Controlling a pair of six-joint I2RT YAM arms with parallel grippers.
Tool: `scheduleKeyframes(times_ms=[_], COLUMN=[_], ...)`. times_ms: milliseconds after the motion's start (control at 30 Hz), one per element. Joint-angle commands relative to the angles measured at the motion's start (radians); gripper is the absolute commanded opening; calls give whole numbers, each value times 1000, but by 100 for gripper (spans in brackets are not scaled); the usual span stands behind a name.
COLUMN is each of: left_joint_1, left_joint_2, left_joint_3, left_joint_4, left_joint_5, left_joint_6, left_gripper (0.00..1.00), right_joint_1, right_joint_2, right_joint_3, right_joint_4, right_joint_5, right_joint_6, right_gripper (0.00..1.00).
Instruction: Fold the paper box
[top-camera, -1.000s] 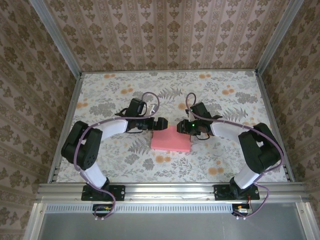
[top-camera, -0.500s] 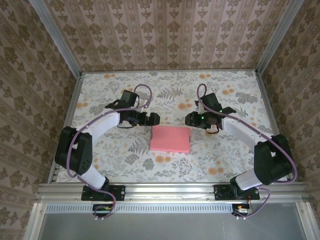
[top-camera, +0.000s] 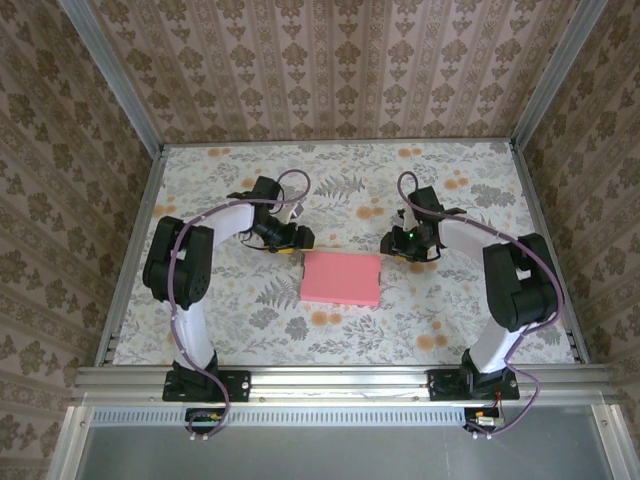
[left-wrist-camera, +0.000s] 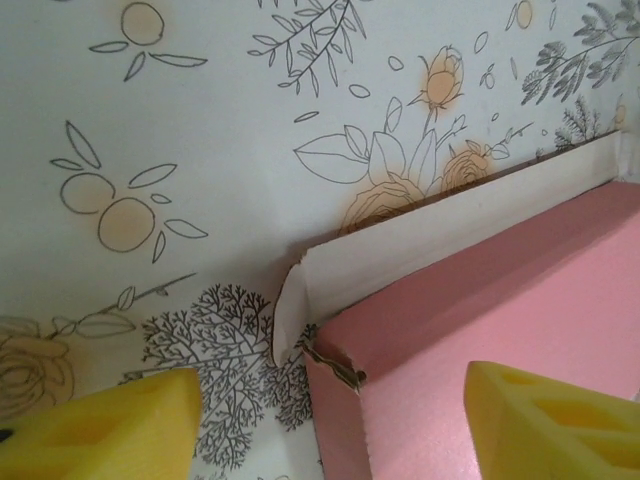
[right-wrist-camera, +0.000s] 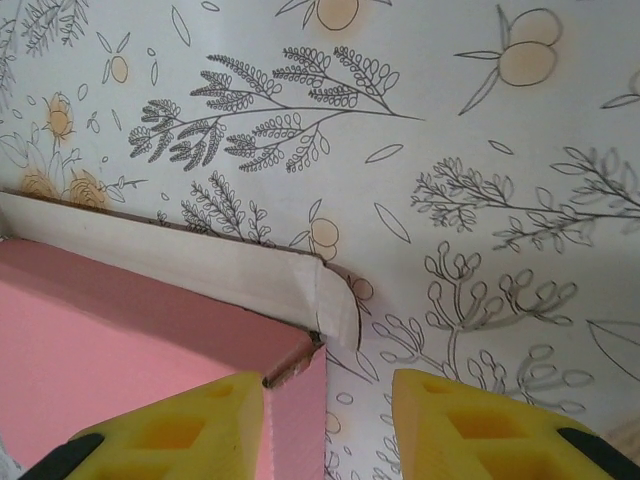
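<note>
At the near edge of the floral-patterned desk (top-camera: 450, 320) both arm bases are bolted to the rail, left and right. Ahead of them, about mid-desk, the paper box (top-camera: 341, 278) lies flat: a closed, shallow pink rectangle with its long sides running left to right. Each arm bends inward to one of the box's far corners. The left gripper (top-camera: 303, 240) sits at the far-left corner and the right gripper (top-camera: 385, 243) at the far-right corner. In the left wrist view the yellow fingers (left-wrist-camera: 100, 425) stand well apart, one over bare desk and the other over the pink top, with the corner between them; nothing is clamped. That corner's edge looks slightly crumpled. In the right wrist view the jaws are likewise apart, one finger (right-wrist-camera: 170, 430) above the pink top and the other above the desk, straddling the corner without pinching it. A pale whitish flap (right-wrist-camera: 180, 262) runs along the box's far side, outside the pink wall, with a rounded end at each corner. Beyond it lies open desk up to the patterned back wall (top-camera: 340, 70).
</note>
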Motion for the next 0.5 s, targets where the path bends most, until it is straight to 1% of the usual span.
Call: scheduleKeyframes(times_ms=[0,67,100,233,267,467], left_joint_1=[16,20,21,20,20,20], left_joint_2=[22,34,40,52,55,68], left_joint_3=[27,28,29,29,28,29], left_joint_4=[-5,2,3,5,6,14], left_joint_5=[57,81,99,116,123,141], left_joint_6=[12,6,4,3,3,-3], left_gripper=[64,59,59,56,52,48], right_joint_1=[-2,-2,-3,-2,-3,-2], right_joint_2=[34,51,59,77,79,89], right_joint_3=[28,27,26,23,22,17], right_joint_4=[32,43,48,60,62,75], right_joint_5=[-37,-37,-39,-40,-40,-46], right_joint_6=[-10,-4,-2,5,6,11], right_gripper=[40,39,39,36,36,32])
